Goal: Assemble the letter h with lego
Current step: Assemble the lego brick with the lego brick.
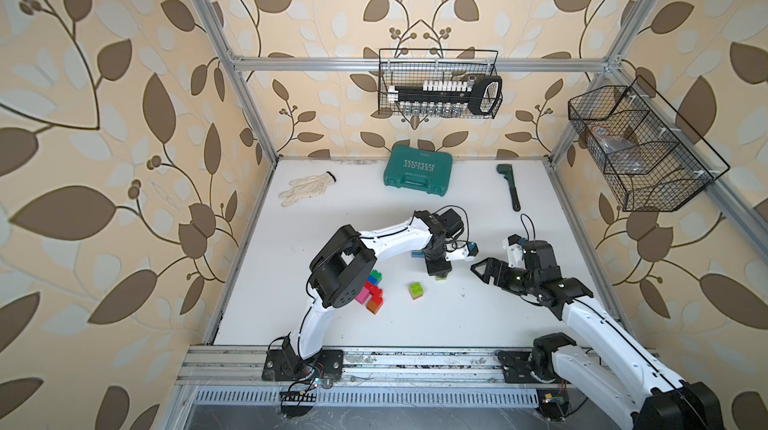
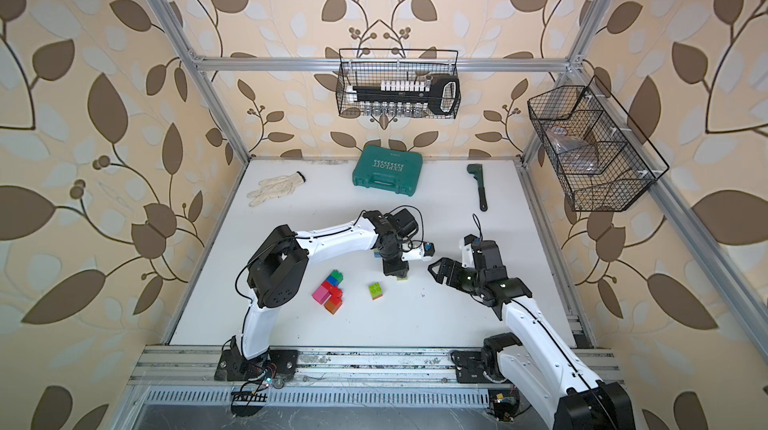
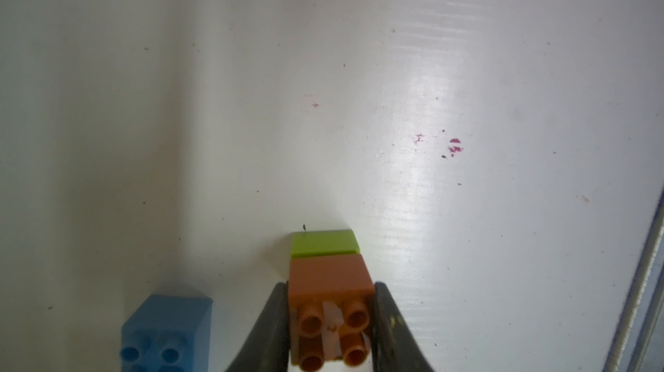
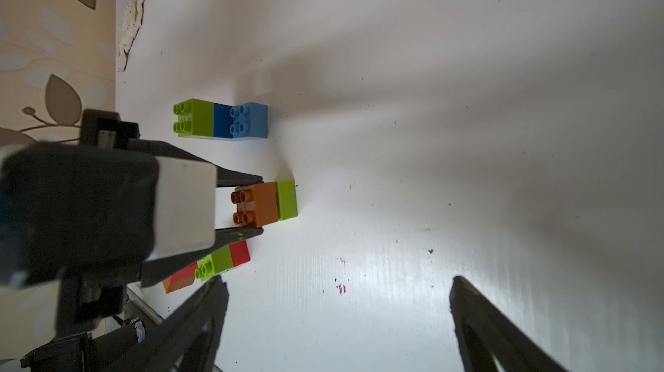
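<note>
Presently: left claw clamped on an orange brick, studs toward the wrist. A lime brick is joined below it, down at the white worktop; contact unclear. Right claw spread wide, empty, hovering just beside. Blue brick near the held pair. Pink-red-blue cluster and a lime-topped stack lie nearer the front edge. Far edge: teal case, glove, wrench. Two wire baskets hang on the frame. Leaf wallpaper all round.
</note>
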Controlling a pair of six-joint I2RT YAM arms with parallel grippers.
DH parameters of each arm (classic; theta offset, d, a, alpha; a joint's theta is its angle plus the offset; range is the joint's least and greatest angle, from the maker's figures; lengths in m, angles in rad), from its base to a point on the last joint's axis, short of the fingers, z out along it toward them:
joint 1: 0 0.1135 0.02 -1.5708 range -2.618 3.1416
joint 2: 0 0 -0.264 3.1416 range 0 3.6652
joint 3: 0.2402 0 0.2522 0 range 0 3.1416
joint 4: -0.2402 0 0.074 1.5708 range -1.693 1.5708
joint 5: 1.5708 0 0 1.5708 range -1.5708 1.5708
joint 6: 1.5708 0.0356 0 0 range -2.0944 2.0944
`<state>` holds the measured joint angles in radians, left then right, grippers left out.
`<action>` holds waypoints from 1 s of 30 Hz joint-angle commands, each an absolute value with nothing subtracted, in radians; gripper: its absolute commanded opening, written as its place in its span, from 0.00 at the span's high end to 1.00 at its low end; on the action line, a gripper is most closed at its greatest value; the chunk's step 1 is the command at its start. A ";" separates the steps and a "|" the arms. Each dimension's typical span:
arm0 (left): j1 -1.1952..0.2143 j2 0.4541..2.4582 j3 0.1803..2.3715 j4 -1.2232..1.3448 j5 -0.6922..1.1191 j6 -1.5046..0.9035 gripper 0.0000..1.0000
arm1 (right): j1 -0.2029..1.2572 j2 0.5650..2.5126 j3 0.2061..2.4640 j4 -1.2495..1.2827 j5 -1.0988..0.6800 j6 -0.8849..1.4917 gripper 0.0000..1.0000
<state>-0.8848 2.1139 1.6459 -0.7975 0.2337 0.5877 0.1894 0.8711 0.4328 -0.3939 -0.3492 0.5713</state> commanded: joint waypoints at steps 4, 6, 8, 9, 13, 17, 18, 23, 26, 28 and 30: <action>-0.894 2.223 1.671 -0.925 0.211 0.543 0.78 | 0.187 0.866 0.475 -0.439 -0.341 0.546 0.08; -0.894 2.239 1.681 -0.950 0.220 0.536 0.78 | 0.187 0.862 0.477 -0.442 -0.333 0.545 0.08; -0.894 2.259 1.689 -0.959 0.205 0.529 0.79 | 0.187 0.859 0.484 -0.449 -0.325 0.543 0.08; -0.894 2.269 1.691 -0.960 0.197 0.526 0.79 | 0.187 0.857 0.487 -0.450 -0.318 0.542 0.08; -0.894 2.291 1.674 -0.959 0.230 0.508 0.80 | 0.187 0.839 0.503 -0.471 -0.291 0.529 0.08; -0.890 2.320 1.659 -0.967 0.305 0.497 0.82 | 0.187 0.811 0.513 -0.504 -0.257 0.512 0.08; -0.889 2.328 1.660 -0.970 0.320 0.494 0.82 | 0.186 0.806 0.515 -0.512 -0.253 0.510 0.08; -0.888 2.358 1.644 -0.947 0.303 0.464 0.82 | 0.187 0.778 0.520 -0.535 -0.239 0.506 0.08; -0.888 2.355 1.623 -0.919 0.259 0.454 0.83 | 0.187 0.769 0.529 -0.549 -0.234 0.501 0.08; -0.890 2.338 1.604 -0.889 0.210 0.450 0.83 | 0.187 0.766 0.532 -0.548 -0.228 0.500 0.08; -0.890 2.307 1.566 -0.845 0.167 0.449 0.83 | 0.187 0.766 0.539 -0.553 -0.226 0.497 0.08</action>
<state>-0.8719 2.1738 1.6955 -0.8425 0.2989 0.4683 0.1894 0.7761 0.4995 -0.5312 -0.2497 0.5148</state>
